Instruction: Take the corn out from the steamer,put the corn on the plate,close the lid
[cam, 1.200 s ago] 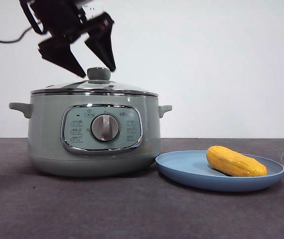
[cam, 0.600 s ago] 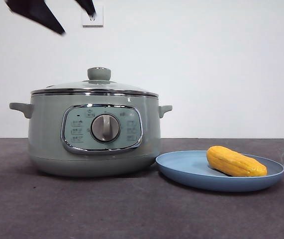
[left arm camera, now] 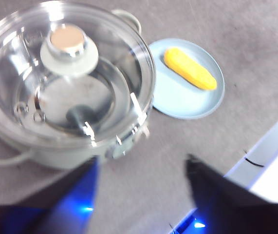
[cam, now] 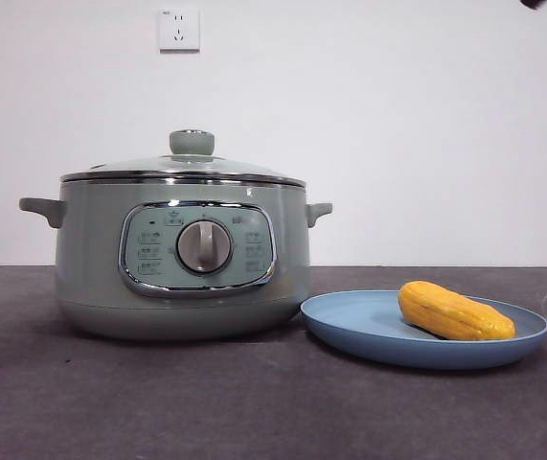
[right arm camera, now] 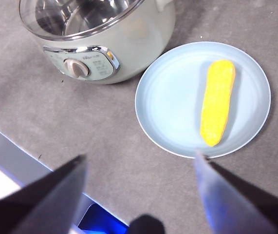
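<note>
The sage-green steamer stands at the left with its glass lid seated on the rim, the pale-green knob on top. The corn lies on the light-blue plate to the steamer's right. My left gripper hangs open high above the steamer, holding nothing. Above the plate and the table's front, my right gripper is open too, with the corn lying lengthwise on the plate below it. In the front view, one black tip shows at the top right corner.
A dark grey cloth covers the table. A white wall with a socket stands behind. The table's front edge, with a pale strip, shows in both wrist views.
The gripper that hung just above the lid's knob has risen up and left, out of the front view. Lid, steamer, plate and corn have not moved.
</note>
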